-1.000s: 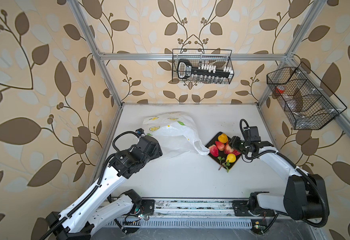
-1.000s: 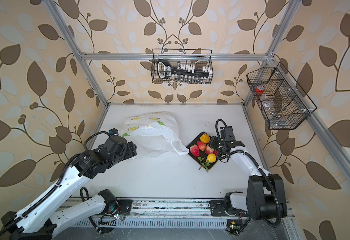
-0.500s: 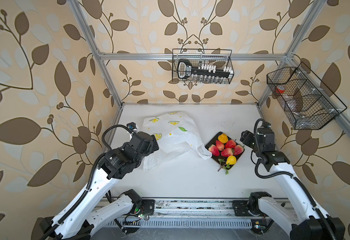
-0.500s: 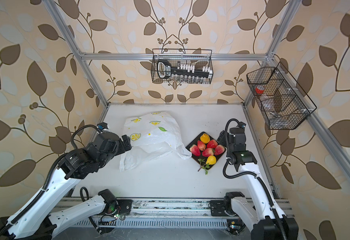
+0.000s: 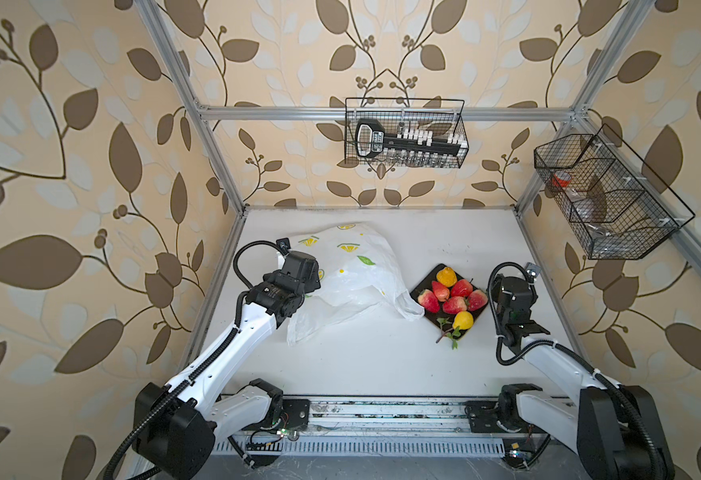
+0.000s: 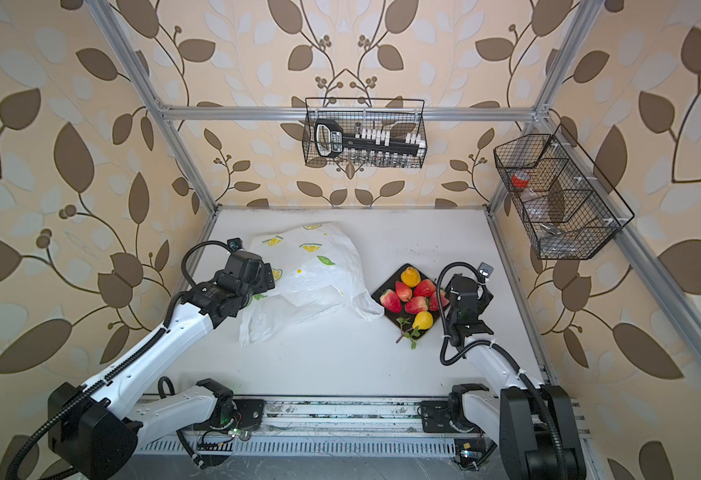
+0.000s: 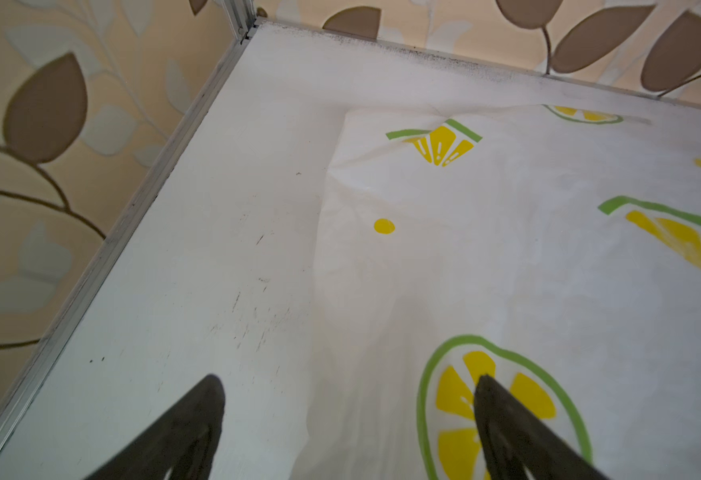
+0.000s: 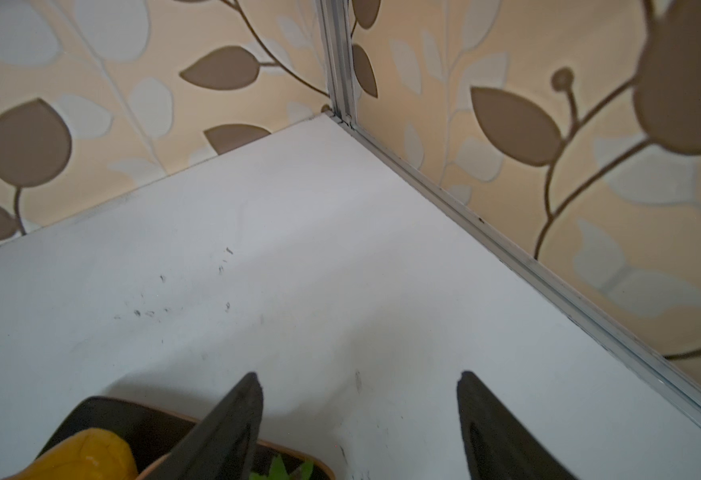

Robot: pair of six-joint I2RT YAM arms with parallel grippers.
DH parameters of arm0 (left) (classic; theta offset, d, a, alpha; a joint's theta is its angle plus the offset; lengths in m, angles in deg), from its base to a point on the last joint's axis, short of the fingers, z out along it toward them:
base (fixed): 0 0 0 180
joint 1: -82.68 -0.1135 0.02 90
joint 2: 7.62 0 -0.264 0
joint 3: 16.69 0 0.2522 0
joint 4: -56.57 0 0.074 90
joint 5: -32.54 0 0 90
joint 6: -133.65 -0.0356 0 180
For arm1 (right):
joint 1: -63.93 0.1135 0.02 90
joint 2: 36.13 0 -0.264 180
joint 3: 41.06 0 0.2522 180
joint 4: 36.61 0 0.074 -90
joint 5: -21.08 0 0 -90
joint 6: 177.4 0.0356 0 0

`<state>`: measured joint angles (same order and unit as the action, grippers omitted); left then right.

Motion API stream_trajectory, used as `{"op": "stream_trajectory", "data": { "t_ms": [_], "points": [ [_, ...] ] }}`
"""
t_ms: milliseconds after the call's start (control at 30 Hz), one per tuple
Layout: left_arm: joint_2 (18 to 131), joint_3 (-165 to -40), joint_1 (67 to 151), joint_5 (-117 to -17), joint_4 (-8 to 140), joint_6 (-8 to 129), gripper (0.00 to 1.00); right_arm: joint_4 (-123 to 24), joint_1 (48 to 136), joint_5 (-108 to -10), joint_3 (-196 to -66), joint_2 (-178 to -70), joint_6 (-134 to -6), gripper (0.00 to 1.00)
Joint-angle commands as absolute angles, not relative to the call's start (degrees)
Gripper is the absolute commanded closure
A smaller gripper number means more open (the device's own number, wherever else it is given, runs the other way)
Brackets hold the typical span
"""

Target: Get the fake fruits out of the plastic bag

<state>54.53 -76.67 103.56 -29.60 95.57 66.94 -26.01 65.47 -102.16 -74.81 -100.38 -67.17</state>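
Top views: showing the thin crinkly white plastic bag (image 5: 353, 270) with printed lemon slices lying slack on the white tabletop (image 5: 382, 365). One loop handle (image 5: 407, 307) is touching the edge of the dark square plate (image 5: 425, 281). Showing the small glossy plastic fruits (image 5: 452, 296) piled on that plate, outside the bag, in both top views (image 6: 415, 297). Not revealing whether anything is remaining inside the bag.

Judging the risk: tugging the bag film could be dragging the handle across the plate and tipping fruit off. Rating the green twig piece (image 5: 463, 321), overhanging the near edge, as likeliest to roll away.

Holding the left arm (image 5: 253, 328) stretched forward and low, wrist tilted down over the bag's left edge. Holding the right arm (image 5: 548, 357) folded back, wrist standing just right of the plate.

Left wrist view: presenting the left gripper (image 7: 348, 380) with jaws spread wide, gripping nothing. One finger is hanging above bare tabletop, its partner above a printed slice.

Right wrist view: presenting the right gripper (image 8: 359, 377) spread and empty over bare tabletop beside the plate. Risking, on any sideways sweep, a knock against the orange-yellow lumpy piece (image 8: 87, 453)
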Motion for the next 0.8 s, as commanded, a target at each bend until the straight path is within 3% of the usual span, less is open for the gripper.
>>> {"op": "stream_trajectory", "data": {
  "t_ms": [0, 167, 433, 500, 633, 767],
  "points": [
    [51.5, -69.6, 100.9, -28.4, 78.8, 58.6, 0.06, -12.5, 65.1, -99.2, -72.6, -104.4, -71.5, 0.24],
    [51.8, -57.0, 94.9, -32.0, 55.6, 47.3, 0.02, 0.1, 65.1, -93.2, -70.5, -112.2, -76.2, 0.23],
    [68.0, -52.7, 88.9, -39.1, 36.6, 44.4, 0.01, 14.8, 63.9, -83.4, -67.4, -120.6, -80.6, 0.23],
    [70.4, -52.4, 87.1, -42.7, 32.7, 45.1, 0.01, 21.4, 63.7, -83.5, -65.7, -122.9, -80.8, 0.15],
    [79.0, -50.6, 86.3, -45.5, 22.4, 44.7, 0.01, 17.7, 63.6, -83.6, -66.5, -121.9, -80.3, 0.08],
    [78.6, -52.2, 85.4, -46.8, 26.3, 45.4, 0.01, 17.3, 63.7, -83.8, -66.5, -121.5, -80.2, 0.01]
  ]
}}
